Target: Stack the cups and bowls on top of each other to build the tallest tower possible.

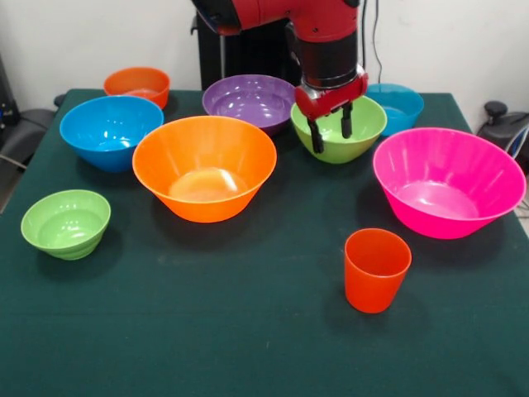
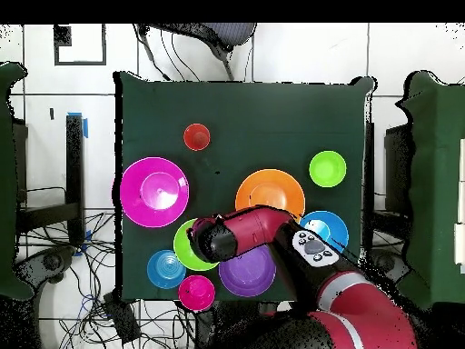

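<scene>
Stacking not begun: bowls and cup (image 1: 377, 269) stand apart on the table (image 1: 248, 347); gripper (image 1: 331, 126), narrowly parted and empty, hangs over the far green bowl (image 1: 364, 132).

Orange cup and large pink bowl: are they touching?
Apart. The front view shows bare green cloth between the orange cup and the large pink bowl; the overhead view shows the same gap.

The arm (image 1: 322, 25) has glossy red shells with a black cylindrical wrist section. A red bracket carries two slim black fingers (image 1: 316, 136). In the overhead view a grey button panel (image 2: 313, 246) sits on its red casing.
</scene>
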Controlling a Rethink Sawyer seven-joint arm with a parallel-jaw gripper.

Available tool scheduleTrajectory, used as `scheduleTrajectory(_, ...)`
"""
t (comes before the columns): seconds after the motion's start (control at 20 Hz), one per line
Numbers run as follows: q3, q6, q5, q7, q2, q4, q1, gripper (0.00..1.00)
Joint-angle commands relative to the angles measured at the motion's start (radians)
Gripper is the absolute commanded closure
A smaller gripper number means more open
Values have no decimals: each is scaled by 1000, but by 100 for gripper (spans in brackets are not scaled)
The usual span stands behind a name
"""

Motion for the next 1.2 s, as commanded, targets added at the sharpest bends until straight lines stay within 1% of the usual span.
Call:
scheduleTrajectory(0.05,-25,74,-95,-43,36,-55,35,0)
scheduleTrajectory(0.1,-27,68,-99,-38,36,-57,35,0)
scheduleTrajectory(0.15,-26,65,-105,-34,36,-58,36,100)
scheduleTrajectory(0.25,-62,33,-106,22,25,-66,66,100)
scheduleTrajectory(0.35,-70,20,-120,26,22,-65,69,100)
scheduleTrajectory(0.45,-52,-8,-156,-8,14,-63,64,100)
scheduleTrajectory(0.5,-58,-3,-148,3,15,-62,68,100)
scheduleTrajectory(0.9,-64,-9,-194,-16,-3,-58,81,100)
scheduleTrajectory(1.0,-73,-19,-215,-14,-25,-55,94,100)
scheduleTrajectory(1.2,-95,-70,-261,15,-103,-39,126,100)
